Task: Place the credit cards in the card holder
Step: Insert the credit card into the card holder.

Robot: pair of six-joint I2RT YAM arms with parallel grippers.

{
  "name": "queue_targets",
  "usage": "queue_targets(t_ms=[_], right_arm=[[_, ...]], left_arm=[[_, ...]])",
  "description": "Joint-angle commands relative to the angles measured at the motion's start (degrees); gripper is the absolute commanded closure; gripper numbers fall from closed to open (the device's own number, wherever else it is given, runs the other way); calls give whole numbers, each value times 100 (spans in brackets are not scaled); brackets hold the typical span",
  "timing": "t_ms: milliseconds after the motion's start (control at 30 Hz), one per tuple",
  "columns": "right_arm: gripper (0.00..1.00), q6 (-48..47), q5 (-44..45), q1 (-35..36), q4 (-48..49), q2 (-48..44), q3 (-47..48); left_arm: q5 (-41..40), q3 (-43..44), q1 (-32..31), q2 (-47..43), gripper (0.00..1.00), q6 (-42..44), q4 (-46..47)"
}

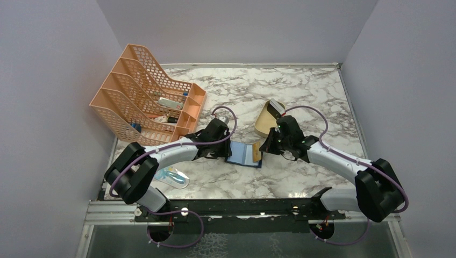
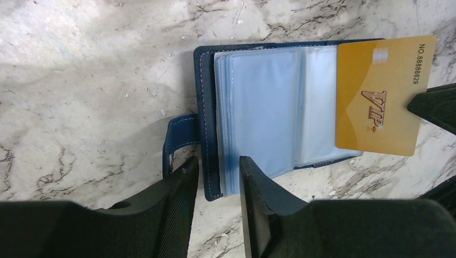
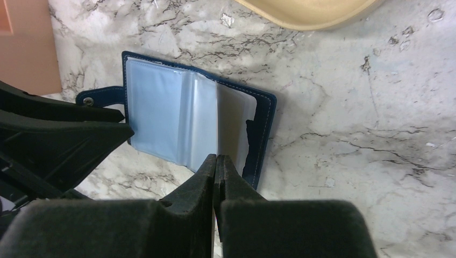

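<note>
Card: my right gripper (image 3: 216,161) is clamped tight on the right edge of the gold card (image 2: 379,99). The card's left side overlaps the right half of the open card holder (image 2: 258,107).
Holder: it lies spread on the desk (image 2: 80,80) between my two grippers. My left gripper (image 2: 219,164) is narrow, its fingers either side of the holder's left cover, closing on it.
Left wrist view only: the card's face, with "VIP" and a printed number.
Right wrist view only: the stud on the closing tab (image 3: 88,100) and the rim of a tan tray (image 3: 306,13). The card hardly shows.
Top view only: the whole of an orange mesh rack (image 1: 145,97) at the far left.
Materials: stitched navy cover, glossy clear sleeves, stiff flat card, marbled desk.
</note>
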Motion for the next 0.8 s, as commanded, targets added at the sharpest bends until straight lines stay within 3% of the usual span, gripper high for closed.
queue_targets(t_ms=[0, 467, 767], right_arm=[[99, 365, -341, 29, 548, -113, -232], [99, 621, -676, 28, 1104, 52, -454], [99, 676, -705, 29, 1363, 240, -557]], left_arm=[[102, -188, 27, 15, 65, -44, 110], [606, -635, 18, -59, 75, -418, 542], [723, -746, 18, -109, 75, -525, 664]])
